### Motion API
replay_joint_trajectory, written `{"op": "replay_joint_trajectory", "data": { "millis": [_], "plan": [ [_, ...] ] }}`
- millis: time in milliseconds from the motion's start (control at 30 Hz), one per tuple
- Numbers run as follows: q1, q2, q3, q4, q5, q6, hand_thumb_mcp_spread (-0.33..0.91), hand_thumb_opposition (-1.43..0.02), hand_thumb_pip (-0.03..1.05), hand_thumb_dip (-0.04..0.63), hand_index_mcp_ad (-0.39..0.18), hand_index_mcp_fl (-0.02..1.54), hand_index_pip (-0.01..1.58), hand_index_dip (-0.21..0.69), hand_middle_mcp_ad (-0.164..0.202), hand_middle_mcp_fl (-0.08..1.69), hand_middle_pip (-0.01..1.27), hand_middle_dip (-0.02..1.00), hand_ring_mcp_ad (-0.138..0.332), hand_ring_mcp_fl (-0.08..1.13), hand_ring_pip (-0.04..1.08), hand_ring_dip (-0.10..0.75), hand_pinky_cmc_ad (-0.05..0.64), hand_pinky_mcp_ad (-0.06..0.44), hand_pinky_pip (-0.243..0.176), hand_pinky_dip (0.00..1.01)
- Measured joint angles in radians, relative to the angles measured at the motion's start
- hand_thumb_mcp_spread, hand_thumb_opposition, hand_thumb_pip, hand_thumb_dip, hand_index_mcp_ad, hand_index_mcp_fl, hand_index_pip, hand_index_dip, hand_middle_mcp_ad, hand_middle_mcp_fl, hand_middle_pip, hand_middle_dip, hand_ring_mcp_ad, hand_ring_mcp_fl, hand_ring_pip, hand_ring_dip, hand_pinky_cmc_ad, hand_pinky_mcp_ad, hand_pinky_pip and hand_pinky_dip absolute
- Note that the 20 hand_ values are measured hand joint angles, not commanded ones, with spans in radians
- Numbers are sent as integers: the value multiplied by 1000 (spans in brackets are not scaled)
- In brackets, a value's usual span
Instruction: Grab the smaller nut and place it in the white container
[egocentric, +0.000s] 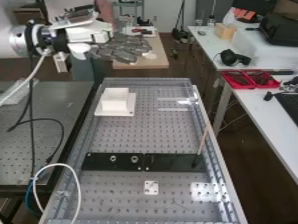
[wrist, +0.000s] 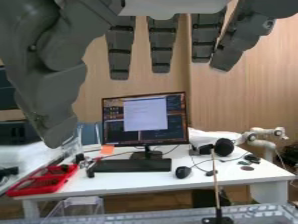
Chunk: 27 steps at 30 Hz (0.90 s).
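High over the bench's far end, the hand (egocentric: 123, 47) stretches out at the upper left of the high view, well above and apart from the white container (egocentric: 115, 99). That container stands on a white plate near the far left of the perforated bench. On the black bar (egocentric: 174, 163) sit the larger nut (egocentric: 113, 158) and, beside it, the smaller nut. In the wrist view the fingers of the hand (wrist: 161, 45) hang straight, with the thumb apart from them and nothing held between.
A thin wooden stick (egocentric: 203, 140) rises from a black base at the bar's right end. A small white plate (egocentric: 151, 187) lies on the bench nearer than the bar. A white cable (egocentric: 58, 165) loops over the left edge. Red trays (egocentric: 249, 80) lie on the side table.
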Motion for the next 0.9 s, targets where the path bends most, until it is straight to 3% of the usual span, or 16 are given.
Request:
{"op": "replay_joint_trajectory", "data": {
  "millis": [600, 900],
  "plan": [
    [-37, -5, 16, 11, -15, -24, 253, -761, 595, 173, -171, 264, 120, 126, 68, 87, 138, 192, 211, 16, 98, -31, 309, 176, -93, 340],
    [-77, -44, 30, 24, -52, -14, 253, -761, 595, 173, -168, 272, 120, 136, 68, 87, 138, 192, 211, 16, 98, -31, 309, 176, -93, 340]
  ]
}}
